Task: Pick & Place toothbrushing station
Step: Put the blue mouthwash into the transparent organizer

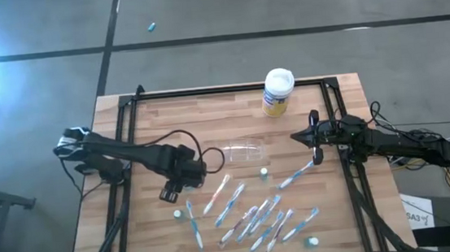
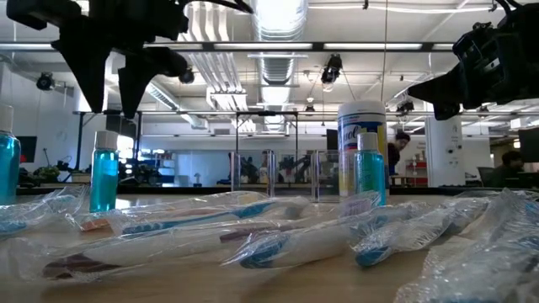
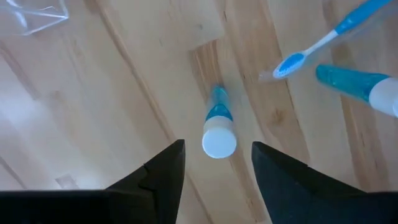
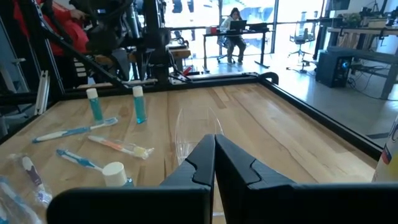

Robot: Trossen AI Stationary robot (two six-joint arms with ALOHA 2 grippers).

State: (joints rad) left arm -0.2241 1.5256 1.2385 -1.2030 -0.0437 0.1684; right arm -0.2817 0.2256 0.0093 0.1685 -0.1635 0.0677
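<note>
Wooden table (image 1: pixel 161 238) with a black frame, both arms reaching in over it. Left arm (image 1: pixel 121 154) extends from the left edge toward the table's middle; its gripper (image 1: pixel 170 194) hangs above the surface with the fingers (image 3: pixel 155 177) spread apart and nothing between them, a small teal tube with a white cap (image 3: pixel 218 129) standing upright directly below the gap. Right arm (image 1: pixel 398 145) comes in from the right edge; its gripper (image 1: pixel 315 126) is raised over the table with the fingers (image 4: pixel 200 163) pressed together, empty. White-lidded canister (image 1: pixel 278 92) with a yellow-blue label stands at the far edge, well apart from the rest. Clear plastic holder (image 1: pixel 245 150) sits near the table's centre, between the two grippers, with nothing inside that can be made out. Wrapped toothbrushes (image 1: pixel 249 218) lie scattered flat across the near half of the table, several overlapping; one more toothbrush (image 1: pixel 296 175) lies just below the right gripper. Further white-capped teal tubes stand among them: one (image 1: pixel 263 173) beside the holder, one (image 1: pixel 310 240) at the near right. A small teal object (image 1: pixel 151 25) lies on the floor beyond the table
</note>
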